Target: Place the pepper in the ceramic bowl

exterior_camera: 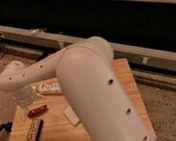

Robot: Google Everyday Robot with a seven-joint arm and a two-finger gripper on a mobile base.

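Your robot's big white arm (91,84) comes in from the bottom right and reaches across the wooden table (57,138) to its left side. At the end of the arm, the gripper (25,99) hangs low over the left part of the table, just above and a little to the left of the pepper (37,111). The gripper points down, and you cannot tell if it is open or closed. The pepper is small, thin and dark red. It lies flat on the wood near the left edge, close under the gripper, and you cannot tell if the two touch. In front of the pepper, nearer the bottom left corner, lies a flat dark bar with red on it (34,130), a bit apart from the pepper. To the right of the pepper a small pale block (71,116) lies on the wood, right beside the thick arm. Behind the thin part of the arm a white thing (48,86) lies on the table, partly covered, and you cannot tell what it is. The ceramic bowl is hidden from you, since the arm covers the middle of the table. Behind the table a long grey rail (166,59) runs across the floor
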